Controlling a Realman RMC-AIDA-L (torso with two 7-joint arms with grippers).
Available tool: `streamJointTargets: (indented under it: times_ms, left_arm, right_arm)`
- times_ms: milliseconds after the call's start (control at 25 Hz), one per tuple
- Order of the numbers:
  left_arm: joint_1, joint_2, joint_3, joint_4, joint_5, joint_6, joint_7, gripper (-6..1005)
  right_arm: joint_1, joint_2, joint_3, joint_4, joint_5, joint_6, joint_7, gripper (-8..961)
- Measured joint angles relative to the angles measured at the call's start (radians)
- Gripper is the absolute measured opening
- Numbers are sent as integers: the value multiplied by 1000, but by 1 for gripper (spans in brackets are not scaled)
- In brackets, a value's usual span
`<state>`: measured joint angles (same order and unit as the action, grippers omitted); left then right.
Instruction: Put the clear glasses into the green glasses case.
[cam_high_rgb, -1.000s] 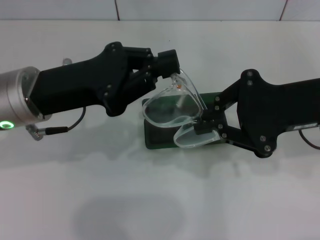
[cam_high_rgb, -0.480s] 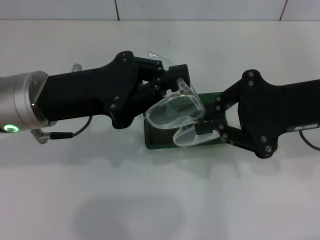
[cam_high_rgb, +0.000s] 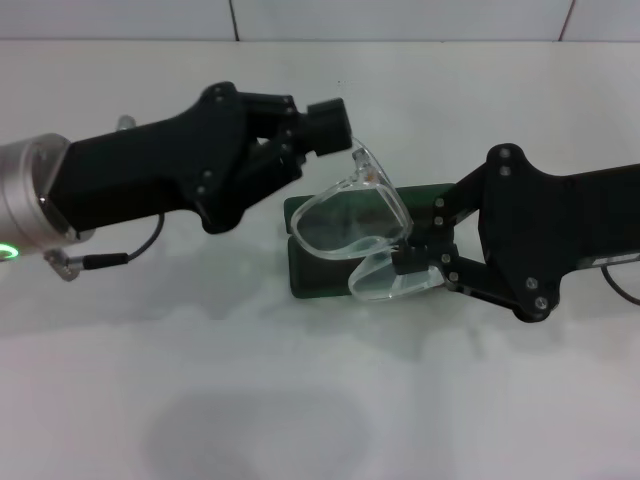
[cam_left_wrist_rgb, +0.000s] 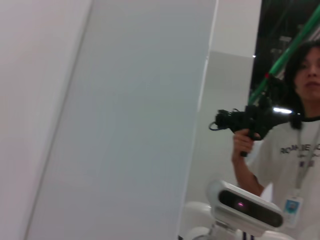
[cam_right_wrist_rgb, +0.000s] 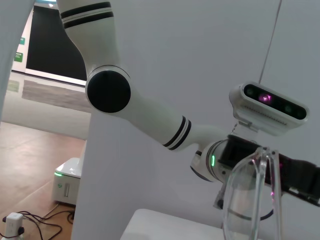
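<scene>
The clear glasses, a pair with a see-through colourless plastic frame and squarish lenses, are hanging in the air over the dark green rectangular glasses case, which is lying on the white bench. The case is sitting below and partly behind the lenses, and whether it is lying open or shut is hard to tell from here. The right pincer is reaching in from the right side and pinching the frame between the two lenses, its black fingers closed on the plastic. One lens is tilting up toward the left arm, the other is dipping low in front of the case. The left pincer is at the upper corner of the frame where a clear arm joins it; its fingers are nearly together, but I cannot tell if they are touching the plastic. In the right wrist view, one lens of the glasses is standing upright close to the camera.
</scene>
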<state>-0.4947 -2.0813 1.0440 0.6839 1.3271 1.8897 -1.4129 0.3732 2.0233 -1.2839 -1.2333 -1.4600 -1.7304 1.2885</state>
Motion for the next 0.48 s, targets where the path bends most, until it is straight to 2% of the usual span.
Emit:
streamJointTargets:
  times_ms: [160, 320, 480]
  left_arm:
    - [7, 2, -33, -1, 0, -10, 12, 56]
    - [25, 18, -85, -1, 2, -61, 18, 57]
    - [37, 37, -98, -3, 6, -126, 12, 57]
  right_arm:
    - [-8, 0, -1, -9, 1, -6, 0, 57]
    - [-17, -1, 3, -20, 14, -14, -10, 57]
    - [-39, -3, 8, -79, 33, -29, -46, 56]
